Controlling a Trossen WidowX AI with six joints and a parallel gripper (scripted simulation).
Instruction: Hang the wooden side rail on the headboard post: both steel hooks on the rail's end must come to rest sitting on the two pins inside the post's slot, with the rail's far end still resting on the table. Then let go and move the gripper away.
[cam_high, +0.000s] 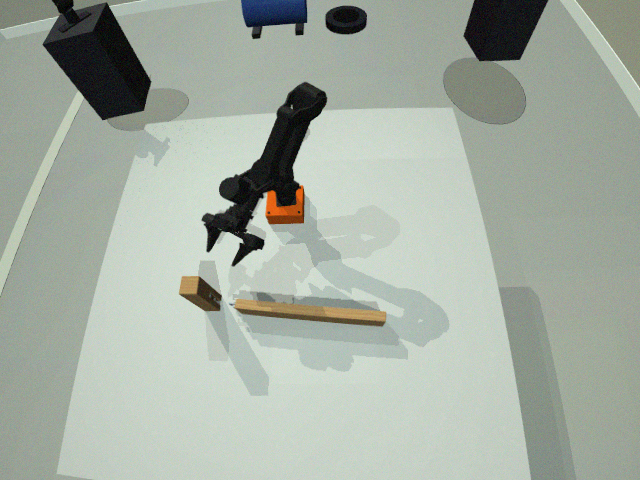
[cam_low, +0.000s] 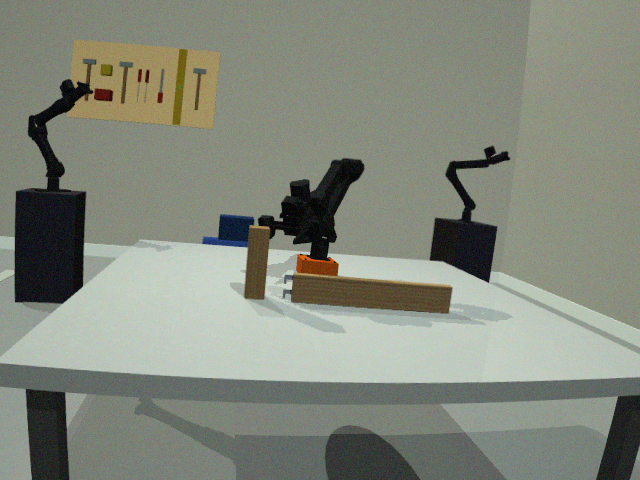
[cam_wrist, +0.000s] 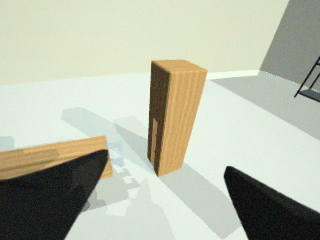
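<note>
The wooden side rail (cam_high: 310, 311) (cam_low: 371, 293) (cam_wrist: 75, 150) lies along the table on its narrow edge. Its two steel hooks (cam_low: 286, 287) (cam_wrist: 116, 153) point at the headboard post, with a gap between hooks and post. The headboard post (cam_high: 199, 293) (cam_low: 256, 262) (cam_wrist: 182, 117) stands upright; its slot (cam_wrist: 154, 140) faces the rail's hook end. The pins inside are too small to tell. My gripper (cam_high: 220, 258) (cam_wrist: 167, 163) is wide open and empty, above the table on the arm-base side of the post and the rail's hook end.
The orange arm base (cam_high: 285, 212) (cam_low: 317, 265) stands behind the rail. The white table (cam_high: 310, 428) (cam_low: 310, 351) carries post, rail and arm. Dark pedestals (cam_high: 98, 67) (cam_low: 50, 248) with other arms stand beyond the table. A blue object (cam_high: 273, 11) lies on the floor behind.
</note>
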